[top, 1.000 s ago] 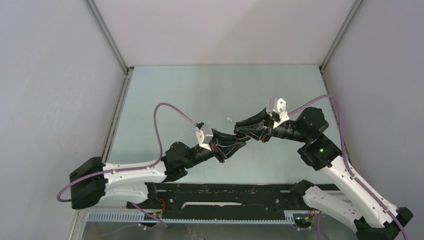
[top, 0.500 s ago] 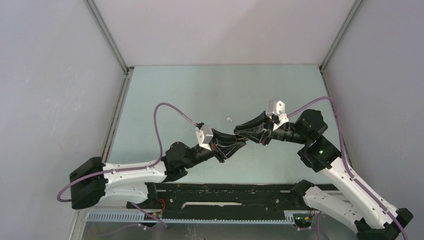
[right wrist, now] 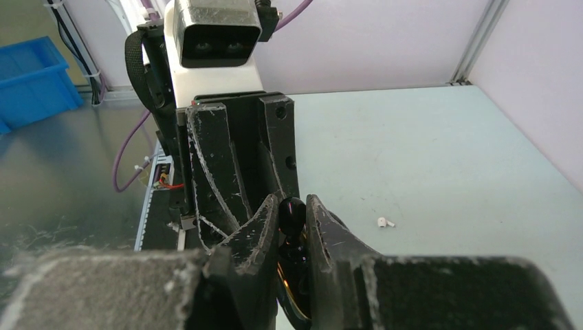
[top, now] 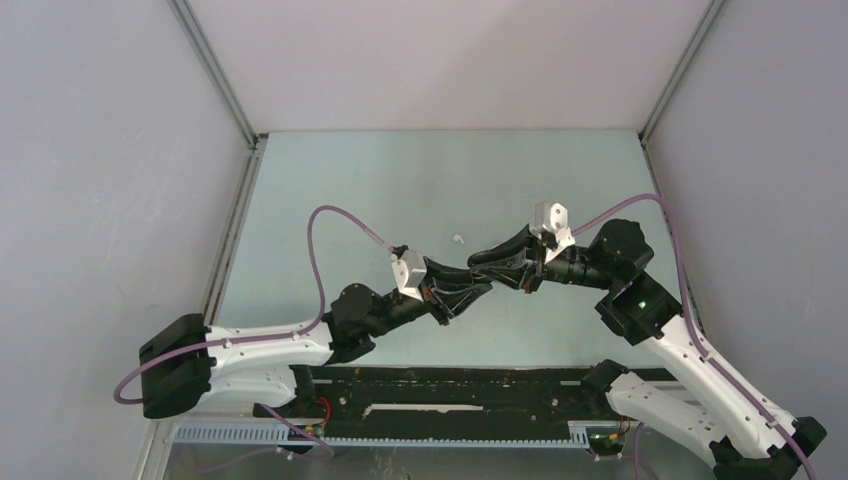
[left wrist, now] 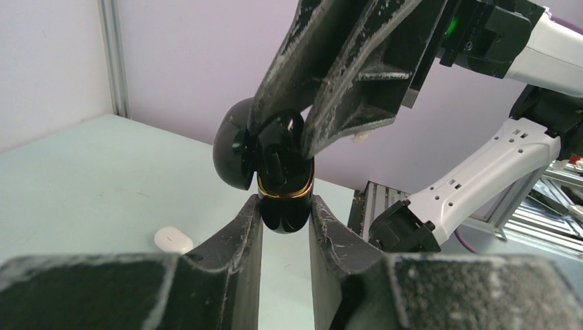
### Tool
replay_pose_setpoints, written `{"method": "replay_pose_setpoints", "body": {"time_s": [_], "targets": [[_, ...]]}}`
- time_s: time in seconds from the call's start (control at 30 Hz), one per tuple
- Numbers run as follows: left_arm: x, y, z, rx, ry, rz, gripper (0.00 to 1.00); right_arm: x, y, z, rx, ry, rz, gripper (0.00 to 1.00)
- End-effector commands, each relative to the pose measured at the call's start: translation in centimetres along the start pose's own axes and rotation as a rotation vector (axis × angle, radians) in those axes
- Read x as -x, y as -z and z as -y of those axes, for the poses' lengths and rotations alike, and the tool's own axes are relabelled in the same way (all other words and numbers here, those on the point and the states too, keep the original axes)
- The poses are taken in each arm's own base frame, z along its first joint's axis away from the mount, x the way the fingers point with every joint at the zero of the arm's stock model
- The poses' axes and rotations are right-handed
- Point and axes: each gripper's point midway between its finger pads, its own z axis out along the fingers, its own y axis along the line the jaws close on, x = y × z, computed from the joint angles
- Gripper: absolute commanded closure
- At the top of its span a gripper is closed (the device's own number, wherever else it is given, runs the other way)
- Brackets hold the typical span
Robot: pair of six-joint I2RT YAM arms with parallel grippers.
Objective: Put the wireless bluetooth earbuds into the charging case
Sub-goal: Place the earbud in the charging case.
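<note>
**Left gripper** (left wrist: 284, 204): jaws clamped on the lower body of the case, one finger on each side. It is held above the table, in the middle of the workspace.

**Case** (left wrist: 285, 218): black, glossy, with a gold rim at the mouth. It stands upright in the left grip with the mouth upward. The lid (left wrist: 232, 157) is hinged open and hangs to one side as a rounded black shell.

**Right gripper** (right wrist: 292, 214): reaches in from the side, tips roughly level at the case. The jaws are closed narrowly on a black earbud.

**Black earbud** (left wrist: 280, 146): glossy, pinched between the right fingers, its lower part at the case mouth just above the gold rim. How far it sits in the socket cannot be told.

**White earbud** (right wrist: 385, 222): short stem, lying loose on the table (top: 400, 180), beyond the two grippers and apart from both.
</note>
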Motion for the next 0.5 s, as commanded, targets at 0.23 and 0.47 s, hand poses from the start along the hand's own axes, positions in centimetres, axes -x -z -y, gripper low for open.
{"method": "replay_pose_setpoints", "body": {"time_s": [0.23,0.47], "targets": [[4.5,-0.5,0.7,-0.013,-0.032,0.128,1.0,0.0,0.2,0.0,-0.009,0.032,0.001,1.0],[5.2,-0.1,0.5,0.003,-0.033,0.149,1.0,-0.8,0.4,-0.3,0.005,0.026,-0.032,1.0]]}}
